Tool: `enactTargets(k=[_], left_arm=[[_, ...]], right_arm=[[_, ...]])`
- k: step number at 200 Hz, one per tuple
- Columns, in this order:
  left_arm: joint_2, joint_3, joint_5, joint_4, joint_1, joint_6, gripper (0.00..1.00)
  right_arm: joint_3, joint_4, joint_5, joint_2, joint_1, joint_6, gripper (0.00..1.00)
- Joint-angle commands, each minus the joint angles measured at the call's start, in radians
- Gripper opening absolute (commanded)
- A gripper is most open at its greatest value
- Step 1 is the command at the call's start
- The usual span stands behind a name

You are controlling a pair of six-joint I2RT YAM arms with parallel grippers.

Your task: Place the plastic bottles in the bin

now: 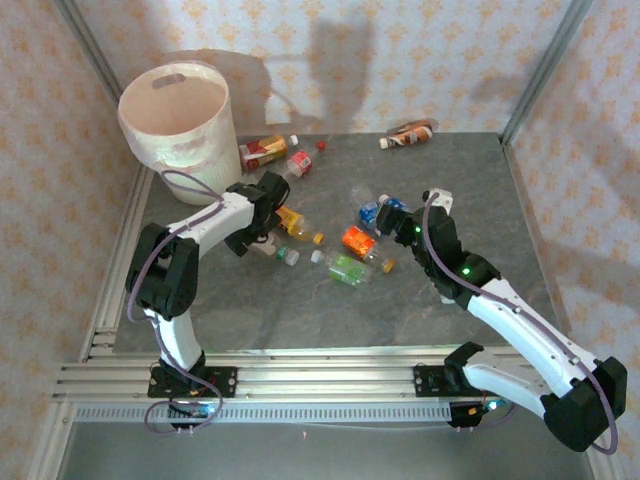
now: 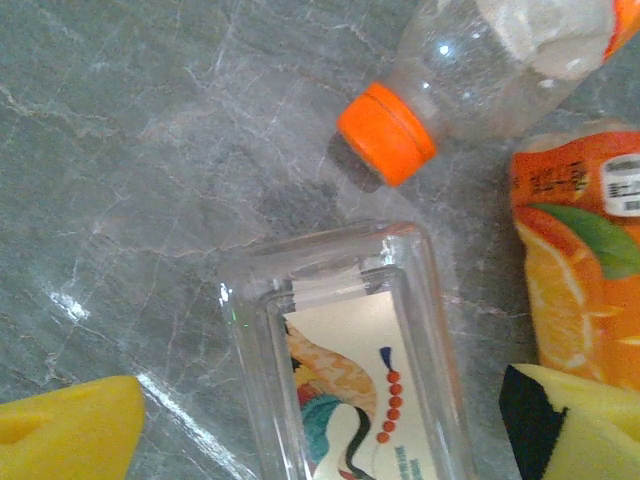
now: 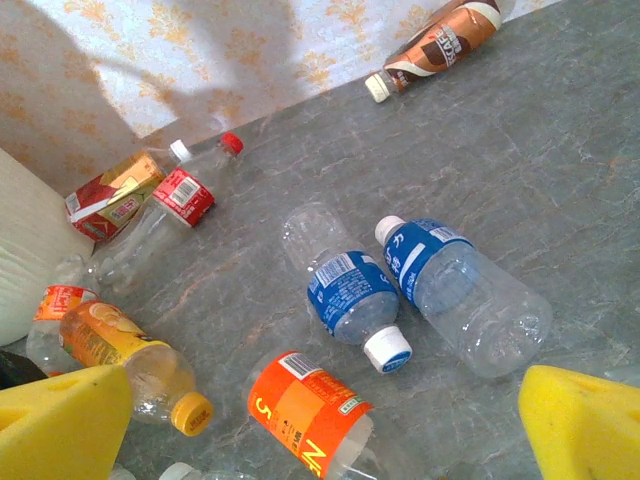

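Noted bin upright at far left. Found left end effector open, pads straddling a clear bottle lying on the surface, not touching it (orange-capped one just beside). Judged best to centre over it, then close squarely on its flat sides. Found right end effector open above blue bottles.

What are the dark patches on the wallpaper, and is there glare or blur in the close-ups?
Top external view: soft shadows on the back wall behind the bin. Left wrist view: white glare streaks the table and glints on the clear bottle. Right wrist view: the yellow finger pads look slightly soft.
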Motion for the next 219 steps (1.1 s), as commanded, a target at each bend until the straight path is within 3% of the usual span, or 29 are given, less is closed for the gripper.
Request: enactTargets(k=[1,54,99,146,184,219], left_arm=[[0.005,-0.035,-0.016,0.012,0.005,0.013,0.9],[-0.005,-0.121,0.016,0.101,0.006,0.079,0.87],[-0.02,-0.184,0.061,0.225,0.012,0.139,0.77],[0.013,-0.138,0.061,0.21,-0.004,0.218,0.82],[-0.002,-0.155,0.04,0.247,-0.015,0.26,0.66],[-0.003,-0.148,0.051,0.25,-0.016,0.292,0.59]], right_arm=[[0.009,-0.019,0.02,-0.005,0.0,0.018,0.99],[0.009,-0.006,0.012,0.001,0.0,0.033,0.99],[0.006,-0.011,0.015,0.0,0.0,0.034,0.99],[0.007,-0.011,0.026,0.004,0.0,0.04,0.99],[0.008,-0.013,0.031,0.009,0.0,0.042,0.99],[0.011,-0.01,0.034,0.012,0.0,0.041,0.99]])
